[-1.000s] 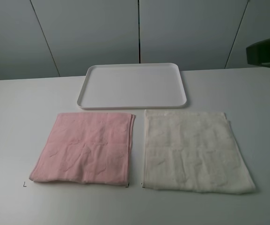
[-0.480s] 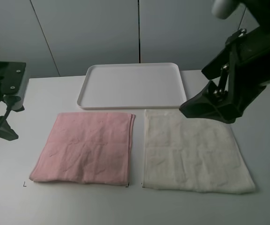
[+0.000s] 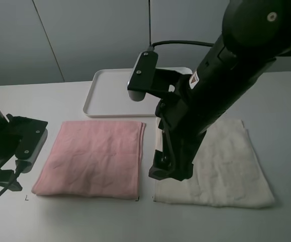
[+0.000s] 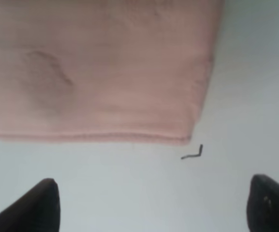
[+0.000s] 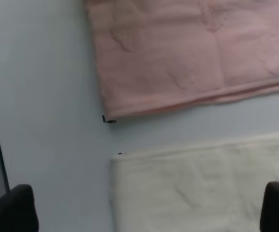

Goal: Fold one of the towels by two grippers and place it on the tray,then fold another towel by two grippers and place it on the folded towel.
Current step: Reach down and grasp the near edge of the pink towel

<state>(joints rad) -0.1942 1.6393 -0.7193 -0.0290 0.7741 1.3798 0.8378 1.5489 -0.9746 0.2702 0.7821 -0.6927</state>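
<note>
Overhead, you see the pink towel lying flat, the tray behind it and the cream towel just beside it.
Left wrist: left gripper, jaws spread, off the pink towel's corner.
Right wrist: right gripper, jaws spread, near another corner.

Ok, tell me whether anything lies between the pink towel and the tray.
Nothing visible does: only a bare strip of table separates the pink towel from the tray. The right arm blocks sight of the tray's right side.
</note>
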